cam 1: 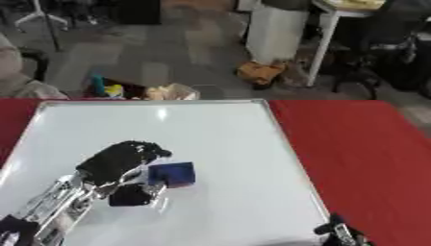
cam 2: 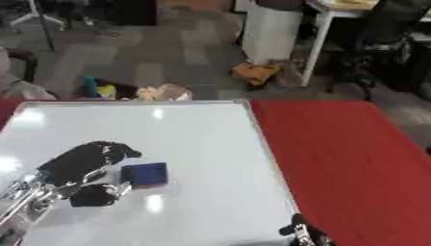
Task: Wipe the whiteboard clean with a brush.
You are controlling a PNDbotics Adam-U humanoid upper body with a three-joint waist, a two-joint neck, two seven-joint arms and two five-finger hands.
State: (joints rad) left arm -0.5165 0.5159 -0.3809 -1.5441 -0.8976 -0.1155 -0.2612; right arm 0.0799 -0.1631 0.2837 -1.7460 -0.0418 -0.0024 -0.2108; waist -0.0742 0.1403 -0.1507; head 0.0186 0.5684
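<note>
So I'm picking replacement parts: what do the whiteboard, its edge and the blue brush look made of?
Whiteboard: glossy white coated panel, judging by the bright lamp reflections.
Its edge: thin silver-grey strip, likely metal, possibly plastic.
Blue brush: matte dark-blue block, probably felt or foam; no shine. The left hand has its fingers curled around it.

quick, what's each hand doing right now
Left hand: curled round the blue brush on the whiteboard.
Right hand: only a bit shows at the bottom edge; open or closed cannot be told.
</note>
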